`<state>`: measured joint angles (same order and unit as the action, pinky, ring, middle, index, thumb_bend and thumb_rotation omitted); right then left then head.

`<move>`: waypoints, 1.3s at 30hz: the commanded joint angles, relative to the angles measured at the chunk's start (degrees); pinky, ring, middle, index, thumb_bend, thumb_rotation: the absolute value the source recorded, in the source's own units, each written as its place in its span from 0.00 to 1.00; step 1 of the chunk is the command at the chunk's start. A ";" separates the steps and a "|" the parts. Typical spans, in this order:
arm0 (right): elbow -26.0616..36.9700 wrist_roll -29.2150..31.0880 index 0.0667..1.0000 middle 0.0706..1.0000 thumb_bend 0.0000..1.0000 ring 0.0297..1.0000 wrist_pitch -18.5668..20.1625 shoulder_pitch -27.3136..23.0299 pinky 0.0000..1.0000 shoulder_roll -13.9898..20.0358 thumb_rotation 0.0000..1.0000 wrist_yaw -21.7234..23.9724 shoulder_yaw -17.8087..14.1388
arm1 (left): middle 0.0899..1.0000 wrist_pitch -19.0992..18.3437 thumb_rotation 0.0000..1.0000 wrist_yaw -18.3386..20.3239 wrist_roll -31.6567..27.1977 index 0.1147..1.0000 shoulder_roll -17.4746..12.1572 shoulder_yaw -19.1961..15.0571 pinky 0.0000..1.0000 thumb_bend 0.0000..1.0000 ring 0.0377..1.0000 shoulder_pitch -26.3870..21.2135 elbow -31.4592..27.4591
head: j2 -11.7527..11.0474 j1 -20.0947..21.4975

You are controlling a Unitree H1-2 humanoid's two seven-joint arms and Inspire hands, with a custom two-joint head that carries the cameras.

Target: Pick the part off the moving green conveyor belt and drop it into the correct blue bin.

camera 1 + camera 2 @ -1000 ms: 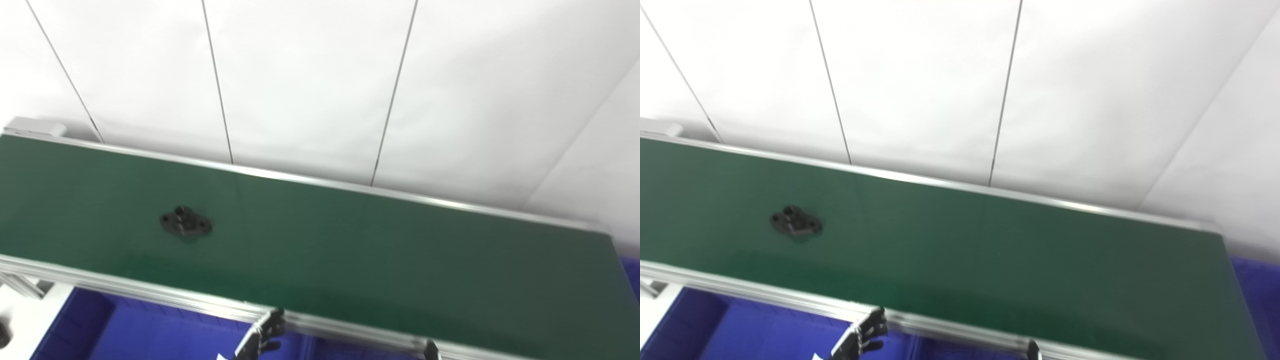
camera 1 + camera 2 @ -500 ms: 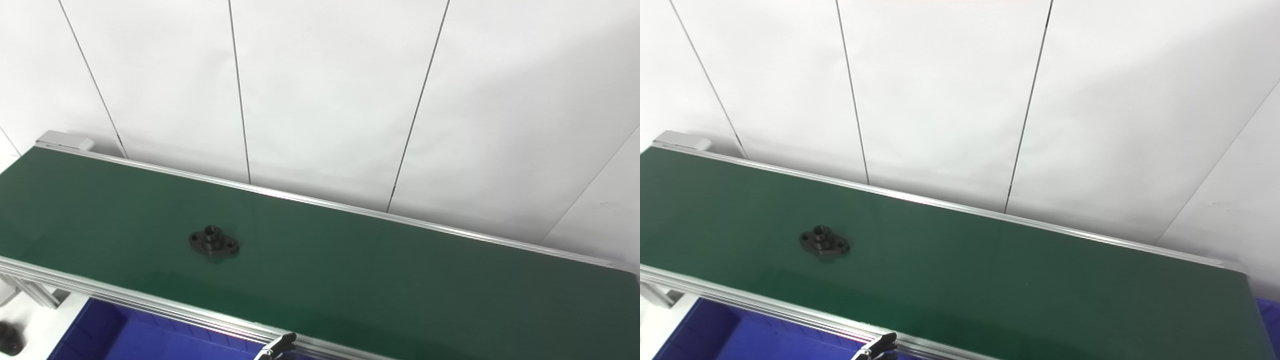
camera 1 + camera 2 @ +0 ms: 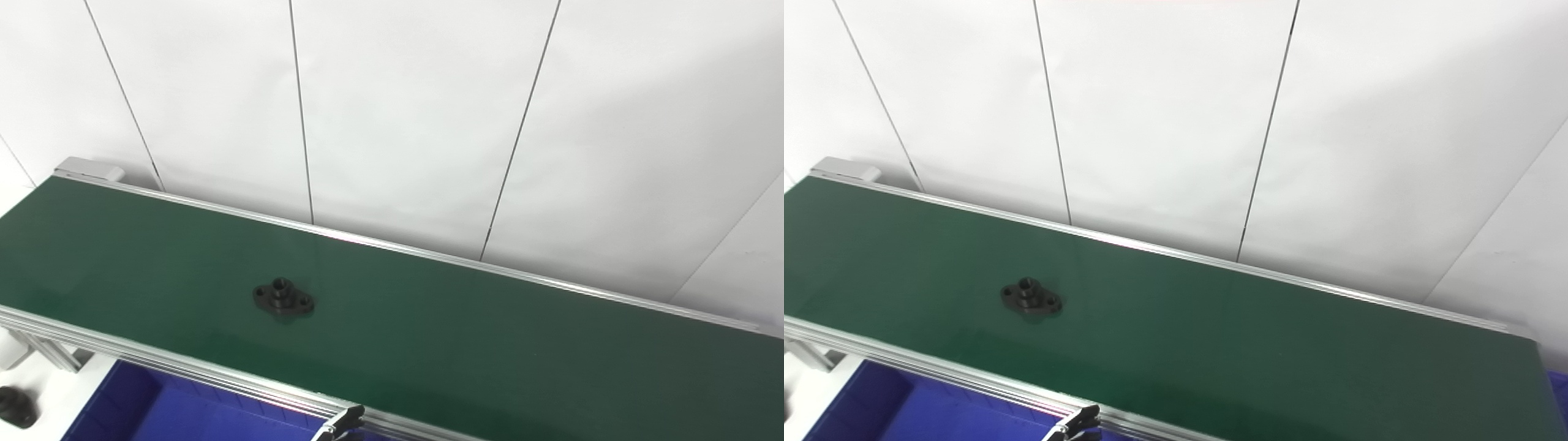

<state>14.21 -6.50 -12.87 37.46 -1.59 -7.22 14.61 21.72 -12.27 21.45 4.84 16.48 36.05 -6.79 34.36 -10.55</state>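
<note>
Black part (image 3: 283,297) lies flat on the green belt (image 3: 465,349), left of middle. Only the left hand's (image 3: 340,424) fingertips peek over the near rail above the blue bin (image 3: 159,410); its grip can't be judged, and it seems apart from the part.

My fingers (image 3: 343,424) look like dark hard plastic with pale metal-looking parts, faintly shiny. Just beyond them the conveyor belt (image 3: 459,349) is a smooth, matt green sheet with a soft sheen, and its frame rail (image 3: 184,367) is ribbed, brushed silvery metal. Farther out on the belt, the part (image 3: 283,298) is black with a dull satin finish. Beside my fingers, the blue bin (image 3: 184,416) looks like smooth plastic.
</note>
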 commanded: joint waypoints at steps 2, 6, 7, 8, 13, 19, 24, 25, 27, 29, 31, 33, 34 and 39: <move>3.59 -2.97 1.00 1.00 0.63 1.00 -4.32 0.20 1.00 0.05 1.00 0.37 -0.02 | 0.81 1.24 0.82 -1.13 -0.06 0.83 6.72 4.81 0.65 0.70 0.77 1.20 -2.19 | 0.58 0.16; 5.44 -6.04 1.00 1.00 0.63 1.00 -5.73 -1.01 1.00 0.22 1.00 -0.01 -0.48 | 0.81 1.85 0.80 -1.56 -0.47 0.81 6.96 5.22 0.66 0.71 0.77 1.24 -2.04 | 1.51 0.50; 5.90 -6.70 1.00 1.00 0.67 1.00 -5.91 -1.41 1.00 0.10 1.00 -0.18 -0.69 | 0.82 1.26 0.80 -1.23 -0.59 0.83 6.80 5.45 0.68 0.72 0.78 1.40 -2.51 | 1.51 0.50; 6.88 -8.25 1.00 1.00 0.71 0.99 -5.20 -2.10 1.00 -0.12 1.00 -0.30 -0.99 | 0.83 0.07 0.80 -0.65 -0.65 0.84 6.56 5.83 0.69 0.72 0.79 2.03 -3.82 | 1.83 0.77; 9.73 -13.06 1.00 1.00 0.76 0.97 -1.43 -6.46 1.00 -0.77 0.94 0.25 -2.33 | 0.84 -2.47 0.78 0.49 -2.69 0.85 5.85 6.98 0.71 0.74 0.79 4.41 -8.11 | 2.34 1.28; 10.91 -14.71 1.00 1.00 0.77 0.99 5.09 -15.45 1.00 -0.98 0.87 3.11 -3.15 | 0.85 -4.35 0.76 0.37 -2.96 0.87 5.71 6.98 0.73 0.75 0.80 4.72 -9.19 | 2.65 1.53; 9.79 -22.84 1.00 0.98 0.77 0.97 9.14 -24.83 0.94 -0.11 0.82 4.88 -2.92 | 0.84 -2.59 0.78 -0.23 -3.24 0.86 5.62 6.22 0.73 0.75 0.79 3.19 -7.37 | 3.26 3.31; 9.69 -23.51 0.99 0.98 0.78 0.96 9.76 -25.89 0.92 -0.10 0.79 5.14 -2.92 | 0.85 -2.79 0.79 -0.01 -3.44 0.86 5.48 6.24 0.73 0.75 0.80 3.13 -7.58 | 3.43 3.69; 9.51 -23.42 0.98 0.97 0.81 0.96 12.83 -28.91 0.90 0.14 0.74 7.29 -2.90 | 0.85 -3.27 0.80 0.42 -3.86 0.87 5.23 6.29 0.75 0.75 0.80 3.01 -8.00 | 3.71 4.27; 9.03 -26.81 0.97 0.95 0.84 0.92 15.38 -32.22 0.85 1.00 0.71 9.11 -2.44 | 0.85 -3.52 0.80 0.37 -3.93 0.88 5.34 6.29 0.76 0.75 0.80 3.10 -8.37 | 3.93 4.77; 8.60 -30.61 0.95 0.93 0.87 0.88 18.42 -35.28 0.78 1.53 0.69 10.97 -1.89 | 0.85 -3.68 0.81 0.50 -3.95 0.87 5.28 6.42 0.77 0.74 0.80 3.21 -8.79 | 4.22 5.22; 7.62 -33.23 0.94 0.92 0.90 0.86 20.61 -38.23 0.73 1.87 0.66 12.60 -1.11 | 0.85 -4.37 0.81 0.84 -4.08 0.88 5.24 6.65 0.78 0.74 0.81 3.41 -9.45 | 4.38 5.52; 6.98 -34.35 0.94 0.92 0.91 0.86 21.47 -39.62 0.73 1.91 0.64 13.29 -0.67 | 0.85 -5.02 0.81 0.96 -4.17 0.88 5.38 6.78 0.78 0.75 0.81 3.61 -9.89 | 4.52 5.73; 1.67 -43.00 0.91 0.89 0.96 0.86 24.99 -47.14 0.74 2.51 0.61 16.04 3.00 | 0.85 -3.75 0.80 0.78 -4.72 0.88 5.84 7.14 0.77 0.73 0.81 3.69 -9.37 | 4.71 5.75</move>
<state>15.85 -46.83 10.97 -6.20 1.15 8.52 16.65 16.06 -11.30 17.44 4.41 18.21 39.05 -13.82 39.11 -4.75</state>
